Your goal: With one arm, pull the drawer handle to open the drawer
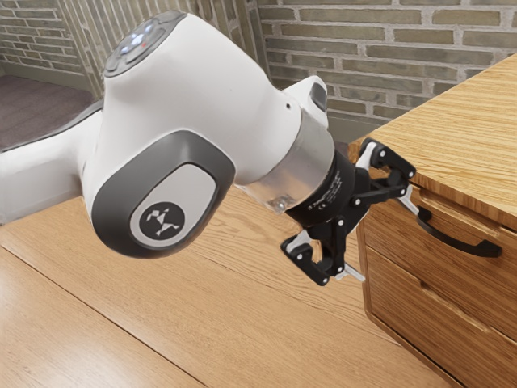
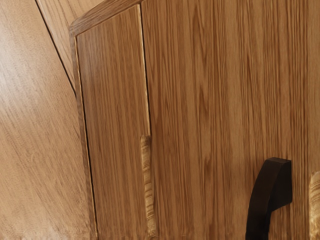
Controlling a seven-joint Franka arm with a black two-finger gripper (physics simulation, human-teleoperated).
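Hovering wide open, empty, gripper (image 1: 383, 239) beside drawer (image 1: 452, 268), handle (image 1: 457, 238) close by, untouched.

A weathered grey-brown brick wall (image 1: 388, 48) stands behind my workspace, meeting a second brick wall (image 1: 89, 28) toward the exterior view's left. A dark brownish floor (image 1: 36, 105) lies below them. I work over a pale, wood-grained table (image 1: 202, 323) in soft, even light.

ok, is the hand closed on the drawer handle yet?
No, the hand is open at the cabinet's front corner, and the black handle lies outside its fingers, toward the exterior view's right.
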